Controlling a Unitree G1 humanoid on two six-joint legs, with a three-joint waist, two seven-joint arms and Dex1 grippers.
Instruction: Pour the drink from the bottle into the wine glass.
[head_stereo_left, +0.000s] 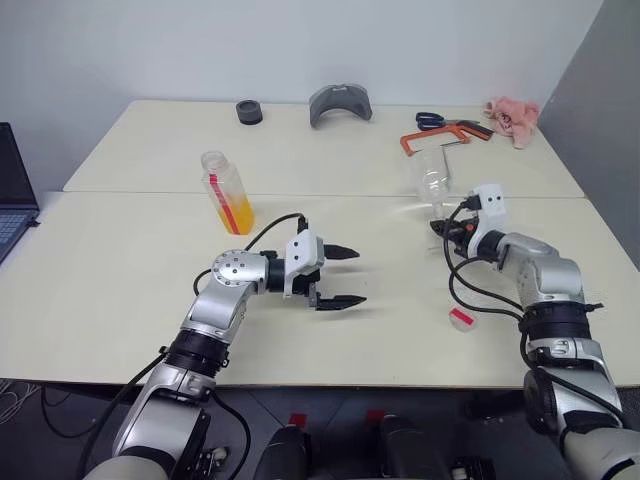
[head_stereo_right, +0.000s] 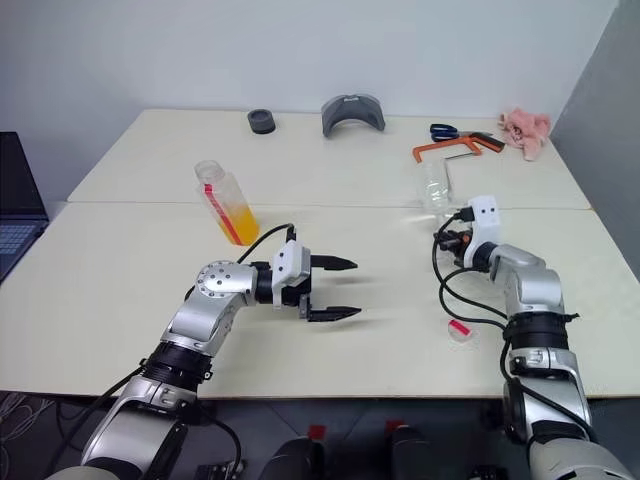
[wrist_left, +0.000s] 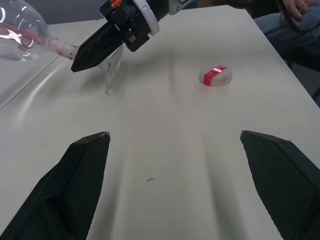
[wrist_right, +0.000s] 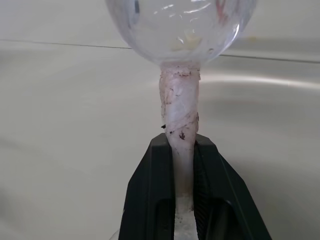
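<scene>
Over pale table, right gripper clamps wine glass stem; left gripper hangs level, jaws spread.

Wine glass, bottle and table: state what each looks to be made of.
Wine glass: clear and glossy, glass or clear plastic; bright highlights on the bowl. Its stem, clamped in the right tool, looks wrapped in whitish, scuffed tape.
Bottle: thin clear plastic, it seems; the orange drink shows through.
Table: smooth cream top with a soft sheen, probably laminate.
</scene>
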